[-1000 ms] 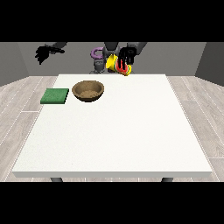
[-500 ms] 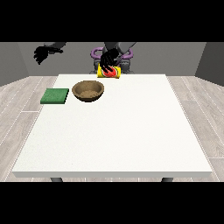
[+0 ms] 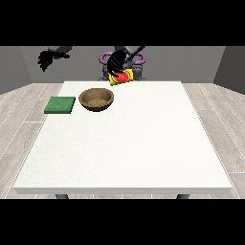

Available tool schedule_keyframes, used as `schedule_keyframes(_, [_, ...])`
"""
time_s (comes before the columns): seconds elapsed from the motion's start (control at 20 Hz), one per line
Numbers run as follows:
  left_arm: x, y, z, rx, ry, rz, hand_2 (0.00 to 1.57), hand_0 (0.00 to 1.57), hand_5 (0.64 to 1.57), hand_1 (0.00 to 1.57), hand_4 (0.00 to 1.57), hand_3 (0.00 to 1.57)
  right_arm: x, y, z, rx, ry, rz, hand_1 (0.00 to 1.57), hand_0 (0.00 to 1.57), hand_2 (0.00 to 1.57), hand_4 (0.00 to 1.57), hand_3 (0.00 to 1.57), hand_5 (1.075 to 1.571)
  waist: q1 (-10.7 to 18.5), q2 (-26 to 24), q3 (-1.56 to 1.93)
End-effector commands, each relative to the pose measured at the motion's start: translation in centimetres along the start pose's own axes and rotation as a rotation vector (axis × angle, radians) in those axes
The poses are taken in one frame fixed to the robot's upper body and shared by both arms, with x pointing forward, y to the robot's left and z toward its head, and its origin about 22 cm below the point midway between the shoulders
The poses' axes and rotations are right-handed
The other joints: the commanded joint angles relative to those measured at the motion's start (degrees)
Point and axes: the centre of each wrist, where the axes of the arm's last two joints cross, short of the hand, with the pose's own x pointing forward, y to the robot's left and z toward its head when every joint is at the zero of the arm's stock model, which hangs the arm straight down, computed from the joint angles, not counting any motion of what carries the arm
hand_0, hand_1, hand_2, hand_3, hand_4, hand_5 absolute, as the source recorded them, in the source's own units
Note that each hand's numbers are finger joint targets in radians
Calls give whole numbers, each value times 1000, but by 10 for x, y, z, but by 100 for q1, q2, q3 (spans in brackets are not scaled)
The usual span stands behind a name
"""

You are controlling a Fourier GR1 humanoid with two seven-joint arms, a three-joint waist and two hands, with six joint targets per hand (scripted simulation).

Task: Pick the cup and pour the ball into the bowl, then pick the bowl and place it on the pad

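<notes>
Yellow cup with a red print outside, tipped and gripped by the hand at the view's right, just behind the wooden bowl, green pad beside it, other hand raised, its fingers too unclear to call

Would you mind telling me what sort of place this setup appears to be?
Probably a bare test room for tabletop handling: a large white table on a wood-plank floor, plain grey walls, and only a bowl, a green pad and a cup.
</notes>
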Motion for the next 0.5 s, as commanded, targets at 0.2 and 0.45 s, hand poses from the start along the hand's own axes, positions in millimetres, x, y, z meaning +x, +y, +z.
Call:
schedule_keyframes(0.2, [-39,-15,6,3,370,680,1571,1306,1069,1306,1571,1571,-10,-19,29,-54,44,-27,0,0,0,0,0,1569,343,-197,-58])
schedule_keyframes(0.45, [-39,-32,25,91,614,1191,1257,1023,1300,1023,1391,941,-20,-8,30,-106,71,-32,0,0,0,225,0,1565,805,104,-88])
